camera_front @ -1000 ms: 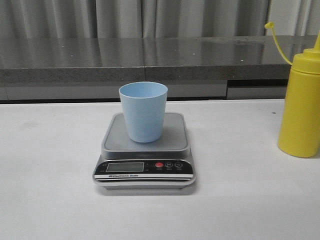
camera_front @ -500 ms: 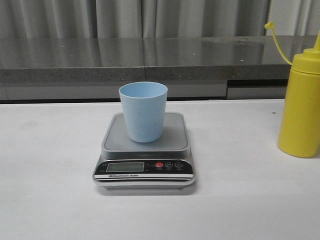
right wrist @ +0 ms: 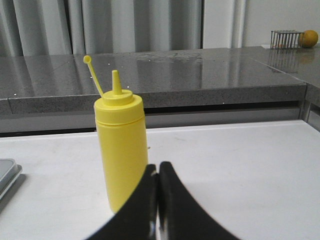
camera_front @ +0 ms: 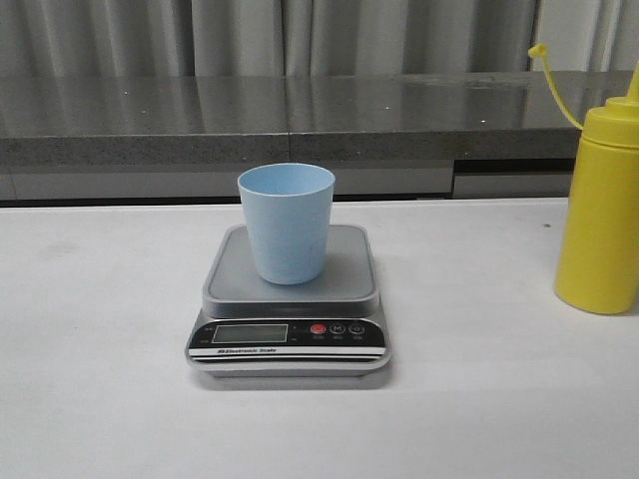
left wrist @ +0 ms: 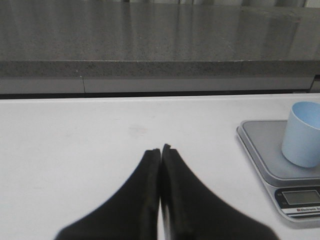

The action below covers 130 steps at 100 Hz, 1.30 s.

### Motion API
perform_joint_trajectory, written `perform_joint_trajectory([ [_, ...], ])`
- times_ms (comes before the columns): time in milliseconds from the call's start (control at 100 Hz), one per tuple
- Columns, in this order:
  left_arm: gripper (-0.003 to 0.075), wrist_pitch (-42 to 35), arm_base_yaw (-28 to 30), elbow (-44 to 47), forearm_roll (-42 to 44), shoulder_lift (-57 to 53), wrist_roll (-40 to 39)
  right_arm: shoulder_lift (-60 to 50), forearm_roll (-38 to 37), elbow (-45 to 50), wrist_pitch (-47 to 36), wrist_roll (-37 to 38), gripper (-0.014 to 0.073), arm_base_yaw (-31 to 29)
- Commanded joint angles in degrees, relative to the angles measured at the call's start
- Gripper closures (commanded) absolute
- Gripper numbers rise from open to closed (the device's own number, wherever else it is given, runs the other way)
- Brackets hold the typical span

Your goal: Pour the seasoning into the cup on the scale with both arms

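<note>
Cup (camera_front: 287,222) upright on scale (camera_front: 290,299), set to weigh the pour. Seasoning (camera_front: 600,205) upright on table, well right, untouched. We see left gripper (left wrist: 160,149) and right gripper (right wrist: 158,165) both clenched, empty; right faces bottle, likely picks first.

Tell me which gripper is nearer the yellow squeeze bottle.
Right. The right gripper is shut and faces the squeeze bottle just ahead of its fingers. The left gripper, also shut, sits left of the scale and cup, with no bottle in its view.
</note>
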Motion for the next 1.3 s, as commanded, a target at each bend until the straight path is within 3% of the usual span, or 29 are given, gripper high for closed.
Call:
perform_joint_trajectory([
  [0, 0.0741, -11.0, 0.2, 1.1, 0.3, 0.6, 0.0, -1.4, -0.4, -1.0, -4.6, 0.0, 0.0662, -0.3],
  [120, 0.0741, -20.5, 0.2, 6.6, 0.6, -0.6, 0.0, -1.4, -0.4, -1.0, -4.6, 0.0, 0.0662, -0.3],
  [490, 0.0741, -23.7, 1.8, 19.0, 1.9, -11.6, 0.0, -1.4, -0.4, -1.0, -4.6, 0.0, 0.0662, -0.3],
  [1290, 0.0741, -21.4, 2.1, 18.9, 2.7, -11.5, 0.0, -1.3, -0.4, -1.0, -4.6, 0.0, 0.0662, -0.3],
])
